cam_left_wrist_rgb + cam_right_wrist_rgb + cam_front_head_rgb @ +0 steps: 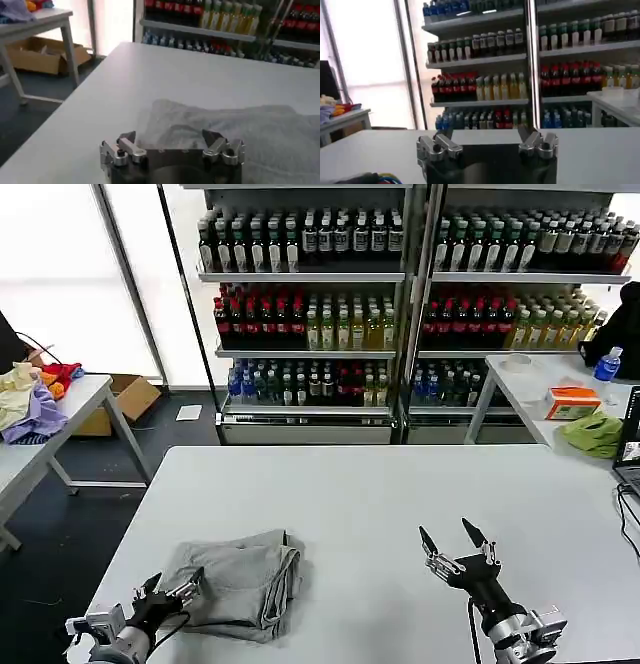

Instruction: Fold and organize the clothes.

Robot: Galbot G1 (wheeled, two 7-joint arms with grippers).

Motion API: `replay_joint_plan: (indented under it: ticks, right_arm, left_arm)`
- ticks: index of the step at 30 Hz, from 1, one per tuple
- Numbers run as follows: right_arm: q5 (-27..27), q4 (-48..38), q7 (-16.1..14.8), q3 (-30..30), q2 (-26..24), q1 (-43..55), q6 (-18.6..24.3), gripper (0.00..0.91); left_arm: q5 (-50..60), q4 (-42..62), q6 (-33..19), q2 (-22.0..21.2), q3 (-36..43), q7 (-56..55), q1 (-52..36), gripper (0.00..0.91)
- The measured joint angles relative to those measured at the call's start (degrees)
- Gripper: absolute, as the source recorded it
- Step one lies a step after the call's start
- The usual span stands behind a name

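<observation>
One folded grey shirt [238, 582] lies on the white surface [380, 494]. The left gripper [170, 593] is down at the shirt's near-left corner, jaws open; the right gripper [456, 548], well apart from the shirt, jaws open, empty.

Folded shirt [243, 582], near the bench's front left corner: soft, matt grey cotton cloth, faintly creased, its layered edges showing. Bench [370, 504]: smooth, matt pale-grey top with a faint sheen. Left hand [172, 593], at the shirt's left edge: dark matt fingers on brushed silver metal knuckles with bolt heads. Right hand [455, 542], over the bench's front right part: black matt fingers spread apart, metal links, a dark casing behind them.
</observation>
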Motion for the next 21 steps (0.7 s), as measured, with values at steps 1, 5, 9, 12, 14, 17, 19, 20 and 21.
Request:
replay_joint_plan:
  ticks: [1,5,9,12,14,17,19,20,21]
  right_arm:
    - [0.00,0.00,0.05,-0.08,-0.07,0.13,-0.06,0.907]
    - [-0.02,0.00,0.23,-0.31,-0.33,0.67,-0.28,0.907]
    - [0.27,-0.10,0.23,-0.10,-0.26,0.67,-0.10,0.907]
    - [0.71,-0.30,0.31,0.16,-0.13,0.43,0.22,0.907]
    - [1.06,-0.30,0.22,0.42,-0.28,0.24,0.41,0.907]
    - [1.42,-0.30,0.20,0.64,-0.46,0.18,0.51,0.907]
    - [1.48,-0.26,0.22,0.60,-0.45,0.17,0.52,0.907]
    - [1.49,-0.15,0.21,0.49,-0.39,0.17,0.52,0.907]
    - [1.48,-0.05,0.23,0.38,-0.33,0.19,0.52,0.907]
  left_arm:
    - [-0.27,0.15,0.04,-0.13,0.15,0.13,0.02,0.846]
    - [-1.46,0.39,0.11,-0.55,0.73,0.58,0.00,0.020]
    - [-2.30,1.02,-0.25,-0.83,1.15,1.35,-0.23,0.000]
    - [-2.61,1.65,-0.68,-1.22,1.36,2.11,-0.45,0.000]
    - [-2.73,2.09,-1.00,-1.59,1.37,2.47,-0.59,0.000]
    - [-2.80,2.89,-1.57,-2.26,1.26,2.98,-0.70,0.010]
    - [-2.92,3.19,-1.90,-2.67,1.10,3.28,-0.69,0.010]
    - [-3.02,3.26,-2.06,-2.91,0.98,3.48,-0.62,0.010]
    - [-3.13,3.28,-2.20,-3.18,0.83,3.71,-0.48,0.010]
